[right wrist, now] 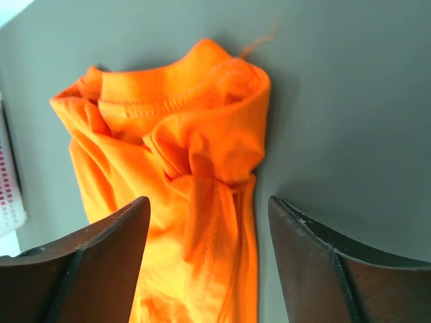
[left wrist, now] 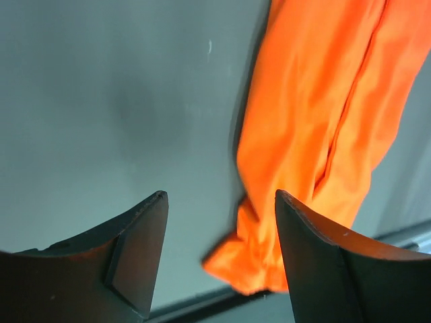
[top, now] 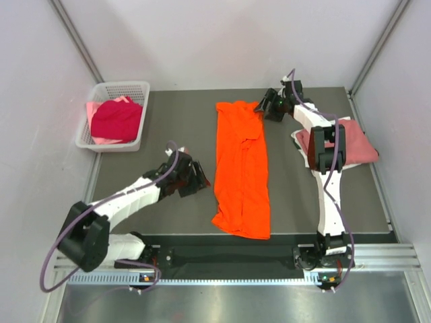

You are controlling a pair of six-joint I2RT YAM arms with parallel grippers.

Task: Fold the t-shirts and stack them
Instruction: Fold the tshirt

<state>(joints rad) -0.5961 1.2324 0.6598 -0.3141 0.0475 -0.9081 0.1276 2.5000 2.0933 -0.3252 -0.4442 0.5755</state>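
Note:
A bright orange t-shirt (top: 241,168) lies folded lengthwise into a long strip down the middle of the table. My left gripper (top: 201,177) stands open just left of the strip's near end. In the left wrist view its jaws (left wrist: 219,195) are apart, with nothing between them and the orange hem (left wrist: 269,262) beyond. My right gripper (top: 267,105) is open beside the collar end at the far right. In the right wrist view the crumpled collar (right wrist: 182,128) lies loose under the gripper (right wrist: 209,200). A dusty rose t-shirt (top: 360,147) lies folded at the right.
A white lattice basket (top: 121,85) at the far left holds a crimson shirt (top: 116,120) on top of a pale pink one (top: 100,108). A white cloth edge (top: 300,138) shows under the rose shirt. The right arm's forearm crosses above that pile.

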